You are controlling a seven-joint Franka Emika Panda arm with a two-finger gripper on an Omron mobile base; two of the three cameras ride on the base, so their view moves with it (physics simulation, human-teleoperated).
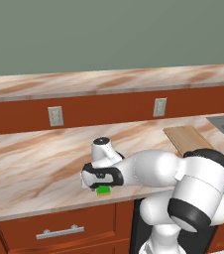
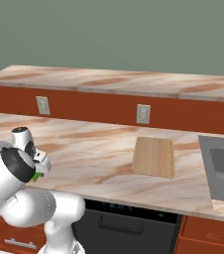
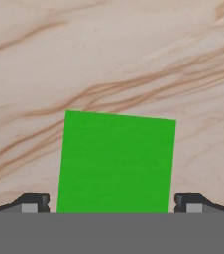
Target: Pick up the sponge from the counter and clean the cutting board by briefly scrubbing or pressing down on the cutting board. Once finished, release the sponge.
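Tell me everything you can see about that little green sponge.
The sponge is a small flat block with a bright green, nearly square top; the left base view shows a thin yellow layer beneath. It looks soft and matte. It lies flat on the marbled counter near the front edge, well left of the cutting board. The gripper hangs right over it, open, one fingertip on either side; no contact is visible.

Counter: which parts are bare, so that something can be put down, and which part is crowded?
The counter is bare between the sponge and the cutting board, and behind both toward the wall outlets. It is crowded at the front edge, where the open gripper straddles the sponge.
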